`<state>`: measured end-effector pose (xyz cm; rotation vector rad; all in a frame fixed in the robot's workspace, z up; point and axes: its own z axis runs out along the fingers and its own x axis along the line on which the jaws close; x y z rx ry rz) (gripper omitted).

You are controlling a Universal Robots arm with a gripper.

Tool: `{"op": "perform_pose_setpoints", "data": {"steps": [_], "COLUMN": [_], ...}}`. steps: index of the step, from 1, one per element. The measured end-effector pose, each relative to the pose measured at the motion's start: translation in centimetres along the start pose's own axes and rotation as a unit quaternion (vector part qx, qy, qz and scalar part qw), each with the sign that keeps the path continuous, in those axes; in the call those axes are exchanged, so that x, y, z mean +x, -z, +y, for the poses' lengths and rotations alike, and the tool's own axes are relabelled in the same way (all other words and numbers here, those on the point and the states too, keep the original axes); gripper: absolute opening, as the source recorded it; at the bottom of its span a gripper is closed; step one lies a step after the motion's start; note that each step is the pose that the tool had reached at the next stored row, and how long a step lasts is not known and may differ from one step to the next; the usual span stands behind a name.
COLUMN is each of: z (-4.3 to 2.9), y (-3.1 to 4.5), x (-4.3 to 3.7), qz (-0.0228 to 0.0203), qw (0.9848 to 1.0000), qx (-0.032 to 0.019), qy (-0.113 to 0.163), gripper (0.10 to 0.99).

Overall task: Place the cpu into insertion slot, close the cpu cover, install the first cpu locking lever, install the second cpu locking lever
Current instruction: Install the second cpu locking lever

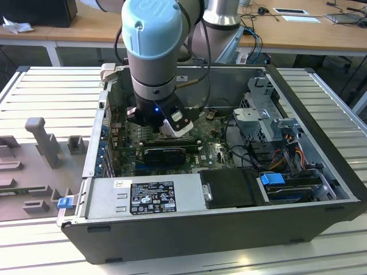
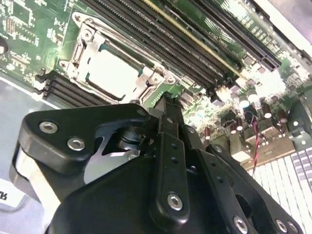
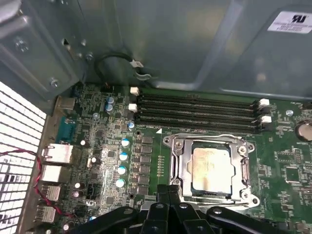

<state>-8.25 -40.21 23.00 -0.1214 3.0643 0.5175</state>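
Silver cpu cover (image 3: 210,144) down over cpu (image 3: 209,165); claw (image 3: 168,191) pinched narrow, empty, just beside socket.

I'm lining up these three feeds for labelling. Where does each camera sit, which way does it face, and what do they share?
Exterior view: off the arm, above the open computer case, looking down; the arm's wrist hangs inside.
First wrist view: on the wrist, facing the motherboard; the gripper sits beside the insertion slot.
Second wrist view: on the wrist, looking along the gripper at the board.
Both wrist views share the cpu, seated under the closed cpu cover.
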Motion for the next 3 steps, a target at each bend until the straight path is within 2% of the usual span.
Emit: {"op": "perform_pose_setpoints", "data": {"steps": [3], "z": [0.02], "y": [0.05], "x": [0.00], "qz": [0.0000], "qw": [1.0000], "qx": [0.0000], "qy": [0.000], "gripper": [0.106]}}
